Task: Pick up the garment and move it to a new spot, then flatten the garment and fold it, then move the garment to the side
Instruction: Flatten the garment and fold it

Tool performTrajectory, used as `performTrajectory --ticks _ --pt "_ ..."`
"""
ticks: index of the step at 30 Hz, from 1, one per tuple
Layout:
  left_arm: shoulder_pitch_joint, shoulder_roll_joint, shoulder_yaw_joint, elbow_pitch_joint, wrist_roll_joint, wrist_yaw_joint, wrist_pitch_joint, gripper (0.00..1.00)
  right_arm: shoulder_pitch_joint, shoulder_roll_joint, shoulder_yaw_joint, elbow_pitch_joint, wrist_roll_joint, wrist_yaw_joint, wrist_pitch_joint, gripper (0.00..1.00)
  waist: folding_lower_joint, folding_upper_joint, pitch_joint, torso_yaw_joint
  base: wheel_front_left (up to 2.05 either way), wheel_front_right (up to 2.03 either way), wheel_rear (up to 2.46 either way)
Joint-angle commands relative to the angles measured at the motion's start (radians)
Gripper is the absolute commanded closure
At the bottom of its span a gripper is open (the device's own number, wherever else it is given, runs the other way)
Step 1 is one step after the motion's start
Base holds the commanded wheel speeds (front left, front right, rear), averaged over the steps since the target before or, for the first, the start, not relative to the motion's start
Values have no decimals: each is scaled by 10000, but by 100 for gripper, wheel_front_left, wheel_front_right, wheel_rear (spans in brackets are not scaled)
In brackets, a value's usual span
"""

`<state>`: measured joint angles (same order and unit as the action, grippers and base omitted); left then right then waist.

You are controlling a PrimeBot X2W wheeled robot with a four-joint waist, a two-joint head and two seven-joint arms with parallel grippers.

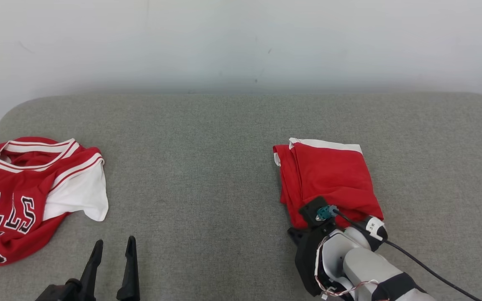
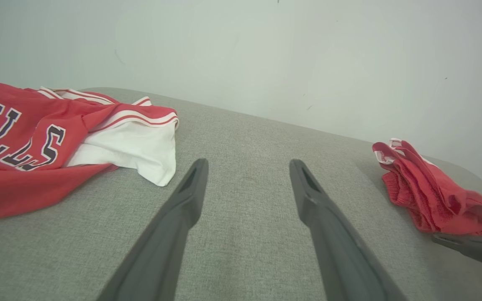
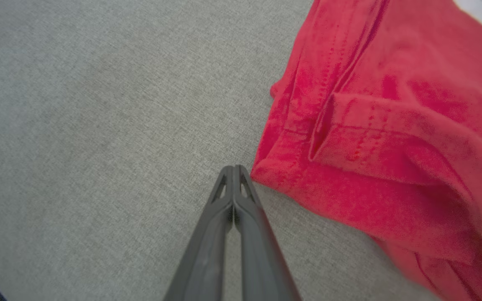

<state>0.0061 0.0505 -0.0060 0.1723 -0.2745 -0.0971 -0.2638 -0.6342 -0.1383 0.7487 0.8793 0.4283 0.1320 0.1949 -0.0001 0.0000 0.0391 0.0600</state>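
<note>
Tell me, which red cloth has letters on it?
The jersey on the left, with black letters; the folded red garment on the right shows none.

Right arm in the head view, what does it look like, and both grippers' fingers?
The right forearm has a pale grey shell and a black wrist housing. A teal connector sits on it, and a black cable runs from that, past a white piece with small dark marks. Thin red and white wires show below. The left gripper and right gripper have long dark tapered fingers.

A crumpled red jersey [image 1: 11, 200] lies on a grey cushion [image 1: 207, 167] before a white wall [image 1: 241, 42].
</note>
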Motion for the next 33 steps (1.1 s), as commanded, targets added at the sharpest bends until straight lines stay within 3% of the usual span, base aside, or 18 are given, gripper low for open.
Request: performTrajectory --ticks 1,6,13,17,23,33 --pt "138 -1 34 -12 -29 25 -10 0 181 -141 276 -307 223 -27 98 100 1 0 -18 -20 0 0 0" --pt "106 -1 76 -48 -41 52 -10 0 293 -401 675 -1384 937 -27 98 100 1 0 23 -70 0 0 0" --pt "6 -1 145 -63 -26 60 -10 0 -34 -1023 -378 -2344 1052 -27 -234 100 1 0 45 -144 0 0 0" --pt "-80 -3 145 -80 -9 26 -10 0 -369 -1317 -1247 -1976 744 -27 316 100 1 0 140 -164 0 0 0" --pt "-236 0 -4 -41 -30 -47 -10 0 -866 -1132 -1966 -1097 583 -27 1079 100 1 0 332 -4 0 0 0" --pt "-390 -1 64 29 -33 -113 -10 0 -1064 -666 -1491 -245 872 -27 1759 100 1 0 533 137 0 0 0"
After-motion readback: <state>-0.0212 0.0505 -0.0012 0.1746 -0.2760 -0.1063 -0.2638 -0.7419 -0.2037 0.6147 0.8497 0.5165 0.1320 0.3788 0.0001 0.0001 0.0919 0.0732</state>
